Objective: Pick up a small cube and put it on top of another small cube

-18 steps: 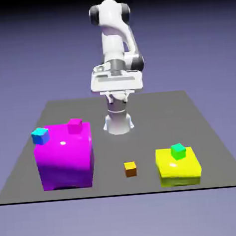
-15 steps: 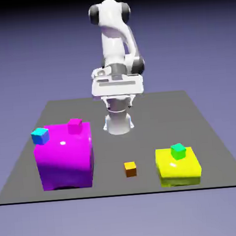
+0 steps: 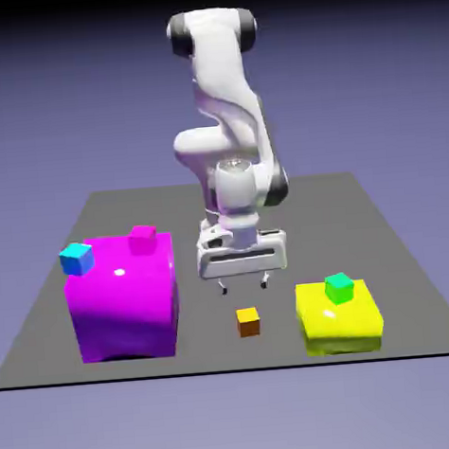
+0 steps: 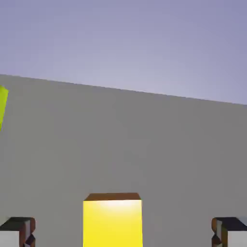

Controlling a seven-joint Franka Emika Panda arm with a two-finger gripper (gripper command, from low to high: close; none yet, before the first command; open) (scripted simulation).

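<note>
Orange cube [image 3: 248, 321] is the tiny thing I am after, but it is the smallest item here, so it comes last. Biggest is the grey table [image 3: 402, 252], which carries everything. Next is my white arm [image 3: 226, 105], bent over and reaching down toward the table's near middle. Then the magenta block [image 3: 120, 303], standing at the exterior view's left, with a small cyan cube [image 3: 76, 259] at its upper left corner and a small pink cube [image 3: 142, 238] on its top near the back edge. Smaller and flatter is the yellow block [image 3: 340, 322] at the exterior view's right; only a sliver of it shows at the left edge of my hand view. On its top sits a small green cube [image 3: 339, 287].

My gripper [image 3: 244, 285] hangs just behind and above the orange cube, clear of it. My fingers [image 4: 17, 231] are spread wide apart and hold nothing; in my hand view each tip sits near a bottom corner.

The orange cube lies on the bare table between the magenta and yellow blocks, touching neither. In my hand view it shows brightly lit between my two tips, low in the middle.
</note>
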